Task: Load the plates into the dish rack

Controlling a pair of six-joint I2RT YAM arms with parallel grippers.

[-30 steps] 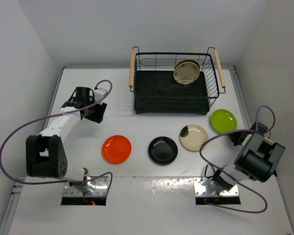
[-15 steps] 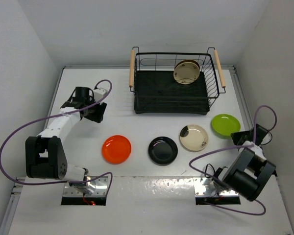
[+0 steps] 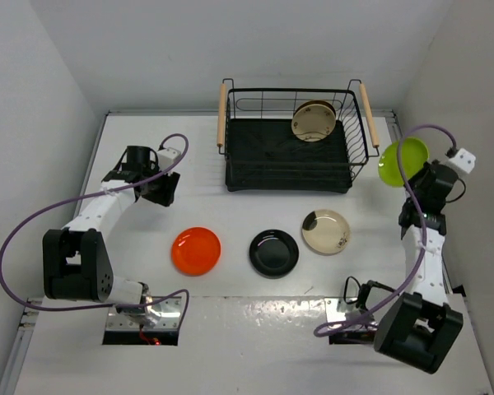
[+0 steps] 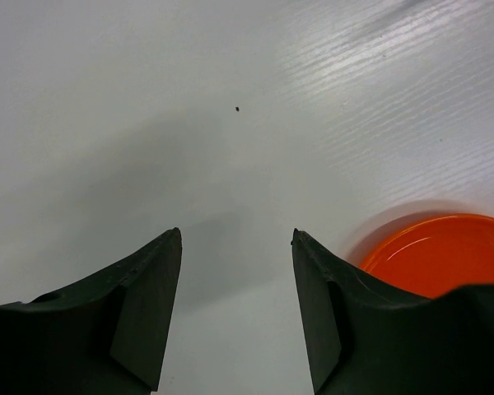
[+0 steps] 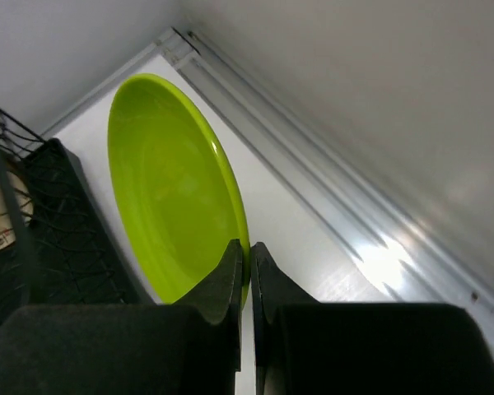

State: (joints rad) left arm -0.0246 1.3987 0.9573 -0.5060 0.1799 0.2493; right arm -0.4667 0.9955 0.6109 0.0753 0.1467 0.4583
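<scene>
My right gripper (image 3: 418, 174) (image 5: 249, 244) is shut on the rim of the lime green plate (image 3: 402, 161) (image 5: 169, 185), held on edge in the air just right of the dish rack (image 3: 295, 179) (image 5: 33, 239). Two plates stand in the rack's back right, the front one cream (image 3: 314, 123), the one behind it yellow-brown. Flat on the table lie an orange plate (image 3: 196, 250) (image 4: 440, 251), a glossy black plate (image 3: 273, 253) and a beige plate with a dark patch (image 3: 326, 231). My left gripper (image 3: 168, 191) (image 4: 236, 239) is open over bare table at the left, beyond the orange plate.
White walls close in the table on the left, back and right; the right wall and its floor rail (image 5: 313, 189) run close behind the lifted plate. The rack's wooden handles (image 3: 222, 114) stick up at its two ends.
The right arm has lifted the lime green plate off the table and carried it up and back, turning it on edge beside the rack's right end. The left arm has not moved.
</scene>
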